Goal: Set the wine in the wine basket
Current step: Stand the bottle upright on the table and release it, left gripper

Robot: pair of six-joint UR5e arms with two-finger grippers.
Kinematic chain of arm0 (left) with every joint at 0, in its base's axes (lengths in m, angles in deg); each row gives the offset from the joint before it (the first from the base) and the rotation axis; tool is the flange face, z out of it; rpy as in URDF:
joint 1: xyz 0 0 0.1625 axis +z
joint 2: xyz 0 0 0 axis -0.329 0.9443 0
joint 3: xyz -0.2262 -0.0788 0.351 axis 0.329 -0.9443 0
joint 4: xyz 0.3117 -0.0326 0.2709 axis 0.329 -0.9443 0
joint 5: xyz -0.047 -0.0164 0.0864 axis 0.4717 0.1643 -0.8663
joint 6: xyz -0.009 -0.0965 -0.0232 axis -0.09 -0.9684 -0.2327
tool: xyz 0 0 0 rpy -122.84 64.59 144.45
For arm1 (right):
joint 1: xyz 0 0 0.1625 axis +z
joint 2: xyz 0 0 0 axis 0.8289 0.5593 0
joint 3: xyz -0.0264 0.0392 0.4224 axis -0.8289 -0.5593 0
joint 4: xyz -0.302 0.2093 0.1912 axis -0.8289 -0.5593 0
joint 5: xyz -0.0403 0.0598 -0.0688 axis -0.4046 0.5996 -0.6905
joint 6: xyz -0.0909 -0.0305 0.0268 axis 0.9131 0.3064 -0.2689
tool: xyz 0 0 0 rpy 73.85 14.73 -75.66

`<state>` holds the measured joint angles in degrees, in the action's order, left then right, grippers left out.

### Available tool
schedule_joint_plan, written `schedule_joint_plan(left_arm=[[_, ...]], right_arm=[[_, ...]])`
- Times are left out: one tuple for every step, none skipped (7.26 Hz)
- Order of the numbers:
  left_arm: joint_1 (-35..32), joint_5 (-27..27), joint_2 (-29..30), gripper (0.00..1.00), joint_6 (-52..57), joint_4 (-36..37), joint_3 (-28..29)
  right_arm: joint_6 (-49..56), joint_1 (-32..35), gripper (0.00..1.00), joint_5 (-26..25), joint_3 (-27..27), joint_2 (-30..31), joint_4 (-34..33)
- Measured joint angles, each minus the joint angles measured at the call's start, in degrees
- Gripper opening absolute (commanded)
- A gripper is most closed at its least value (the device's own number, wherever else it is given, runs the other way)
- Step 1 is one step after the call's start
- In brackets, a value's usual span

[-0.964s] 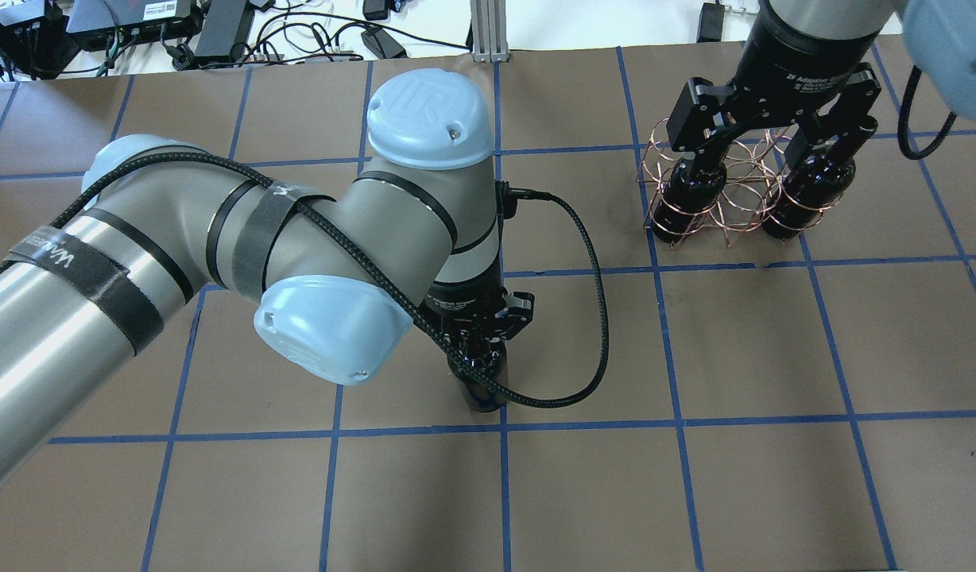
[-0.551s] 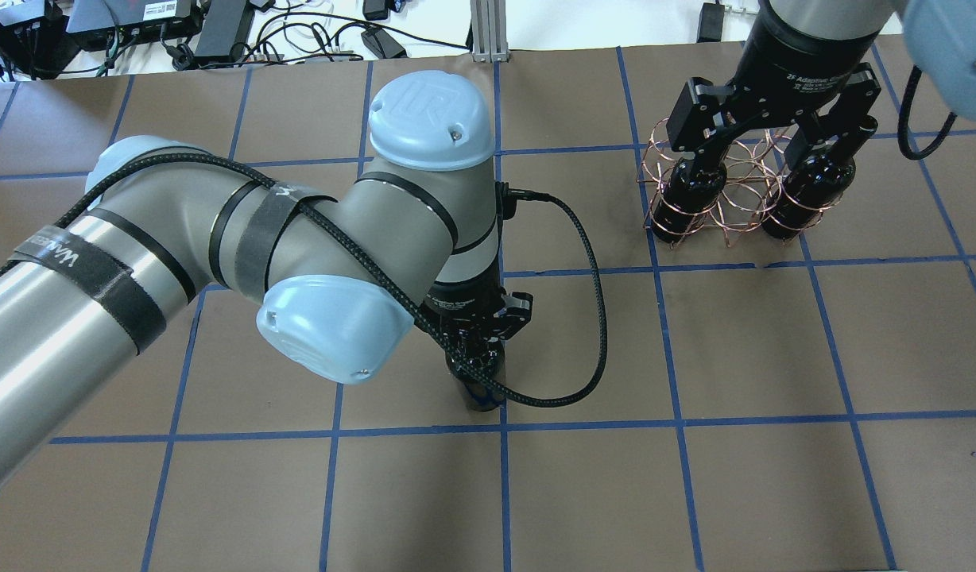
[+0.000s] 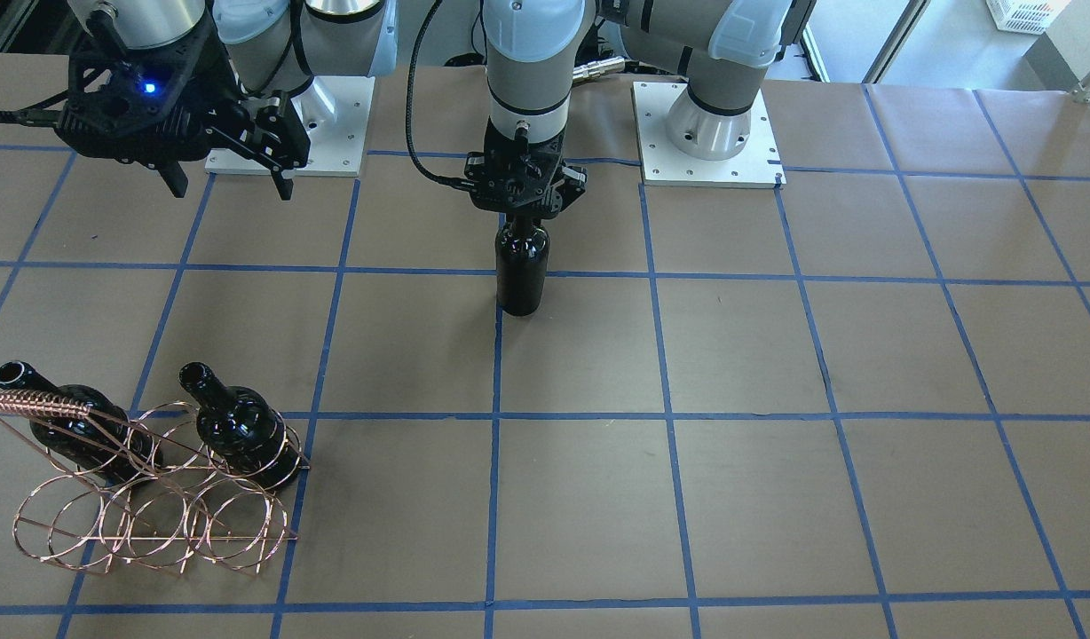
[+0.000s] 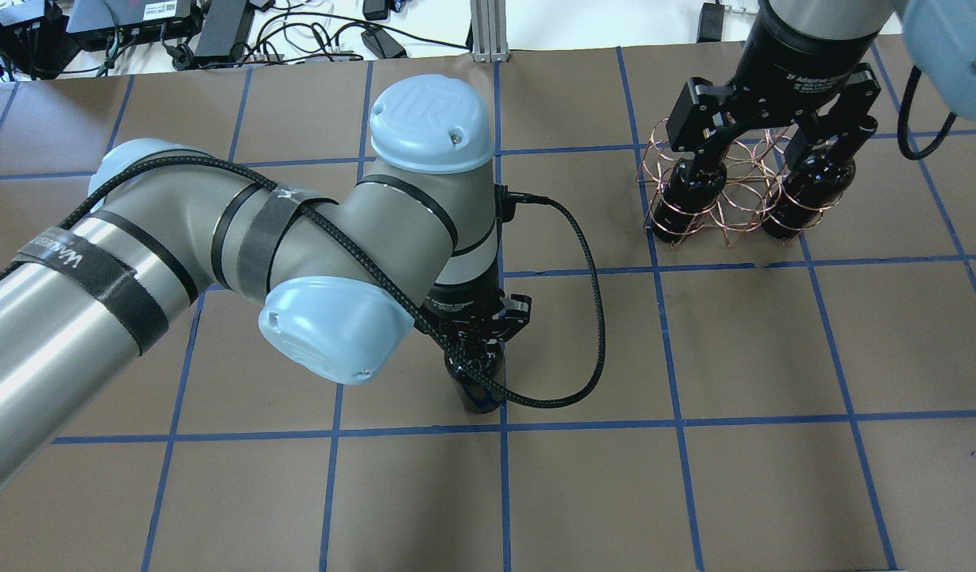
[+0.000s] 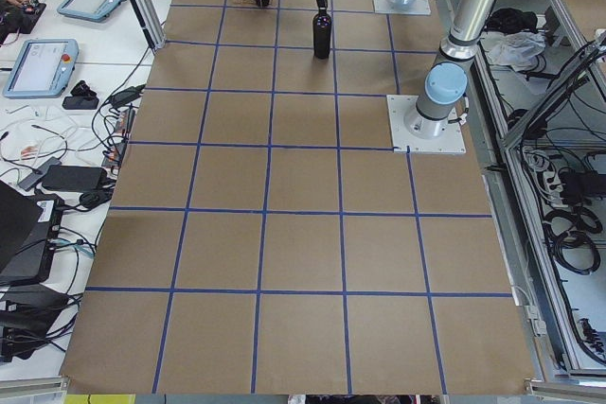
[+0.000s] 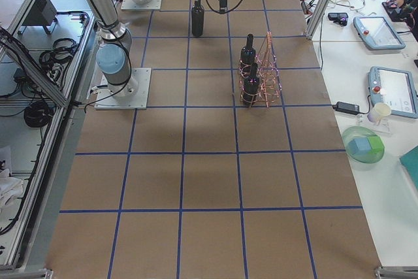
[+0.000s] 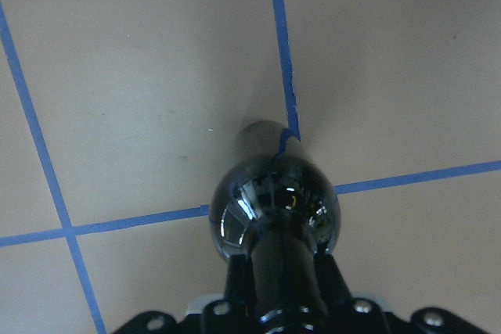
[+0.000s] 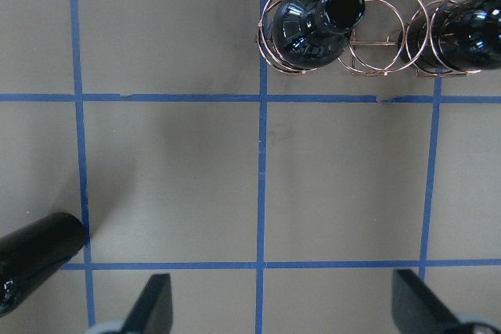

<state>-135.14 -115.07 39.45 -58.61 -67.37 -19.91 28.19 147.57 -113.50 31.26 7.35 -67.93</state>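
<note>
The left gripper [image 3: 521, 213] is clenched on the neck of the wine [image 3: 521, 271]. The wine is upright near the middle of the table [image 3: 776, 373], at a crossing of blue tape lines. Its base touches the table. It is glossy, almost black, without a label.

I judge the step to be the release: open the jaws and leave it standing on the table. The basket [image 3: 154, 501] is well apart. There, two bottles [image 3: 239, 426] fill the outer rings. The right gripper [image 3: 230, 177] hovers near the basket with its jaws released and empty.
</note>
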Motion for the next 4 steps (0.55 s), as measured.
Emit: schedule_joint_plan(left_arm=[[0.00,0.02,0.05,0.02,0.00,-0.01,-0.02],[0.00,0.03,0.09,0.82,0.02,-0.04,-0.02],[0.01,0.07,0.12,1.00,0.04,-0.08,-0.05],[0.00,0.20,0.11,1.00,0.06,-0.13,-0.04]], right_arm=[[0.00,0.00,1.00,0.00,0.00,0.00,0.00],[0.00,0.00,1.00,0.00,0.00,0.00,0.00],[0.00,0.00,1.00,0.00,0.00,0.00,0.02],[0.00,0.00,1.00,0.00,0.00,0.00,0.04]])
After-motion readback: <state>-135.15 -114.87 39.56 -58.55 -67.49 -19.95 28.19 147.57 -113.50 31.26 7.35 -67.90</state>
